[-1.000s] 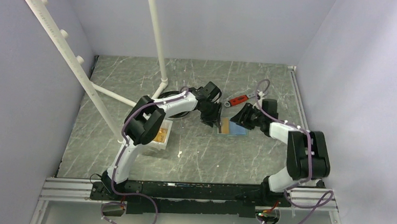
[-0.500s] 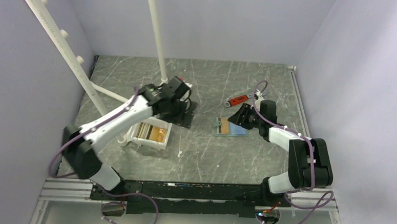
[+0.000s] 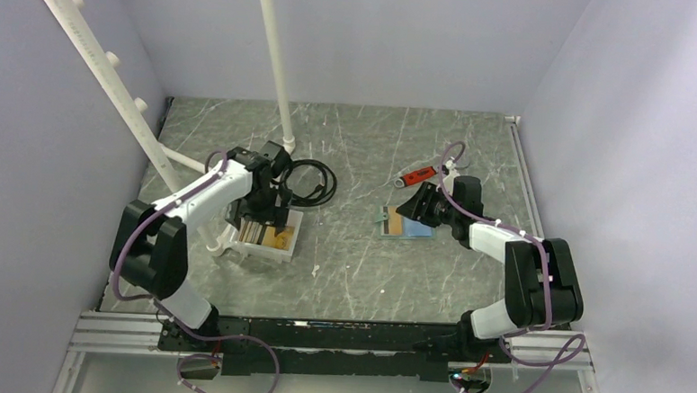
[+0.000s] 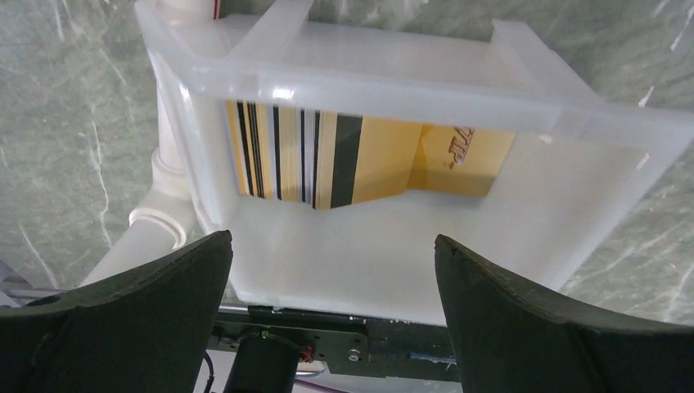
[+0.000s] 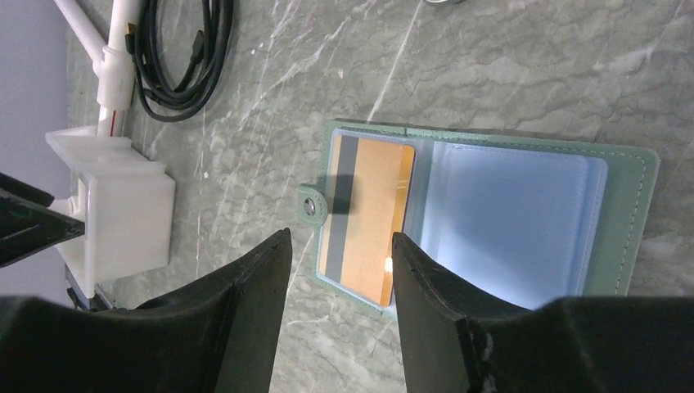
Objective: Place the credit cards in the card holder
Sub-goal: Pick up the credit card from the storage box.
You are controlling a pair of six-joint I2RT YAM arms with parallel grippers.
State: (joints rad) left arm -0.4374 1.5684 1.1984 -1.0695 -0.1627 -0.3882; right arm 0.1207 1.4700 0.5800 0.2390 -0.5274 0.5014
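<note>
Top external view: left gripper (image 3: 258, 214) hangs over a white rectangular plastic tray (image 3: 294, 231) on the left of the grey-green marbled table (image 3: 368, 279). Left wrist view: its two dark fingers (image 4: 123, 319) stand wide apart with nothing between them, just above the tray's near rim (image 4: 393, 78). Credit cards (image 4: 327, 155), mostly gold with dark stripes, stand on edge in a stack inside the tray, against its left wall; one further gold card leans behind them to the right.

Grey-green folding card holder (image 3: 406, 224) lies opened flat, right of centre. Right wrist view: one gold card with a dark stripe (image 5: 368, 213) sits in the holder's (image 5: 483, 217) left translucent blue pocket; the right pocket shows only blue. Right gripper (image 5: 341, 241) is above the holder's left half, fingers parted, gripping nothing; contact with the holder cannot be determined.

Red-handled wrench (image 3: 418, 174) lies just beyond the holder. Black coiled cable (image 3: 314, 181) lies beyond the tray, beside a white pipe frame (image 3: 276, 58).
</note>
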